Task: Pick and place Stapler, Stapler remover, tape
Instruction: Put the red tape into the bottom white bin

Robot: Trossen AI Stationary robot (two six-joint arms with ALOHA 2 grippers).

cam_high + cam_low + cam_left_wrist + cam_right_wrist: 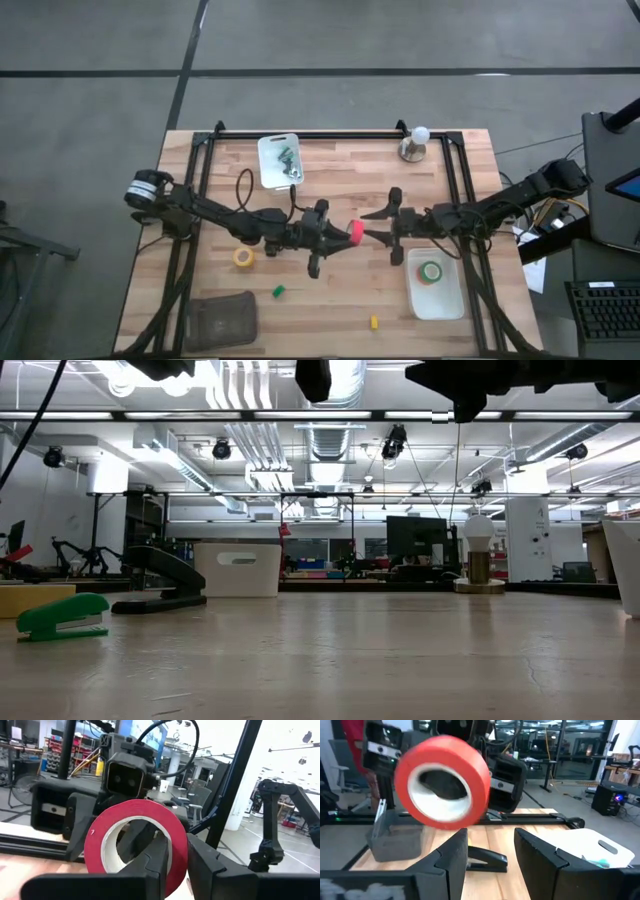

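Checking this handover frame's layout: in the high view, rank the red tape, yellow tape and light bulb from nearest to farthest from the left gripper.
1. Red tape: held in the left gripper jaws, mid-table, facing the right gripper.
2. Yellow tape: back along the left arm, on the table's left half.
3. Light bulb: at the far edge, on the right half.

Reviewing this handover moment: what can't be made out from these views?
- High view: whether the right gripper touches the red tape roll held by the left gripper; too small.
- Low view: both grippers cut off by the top edge.
- High view: contents of the far white tray; too small.
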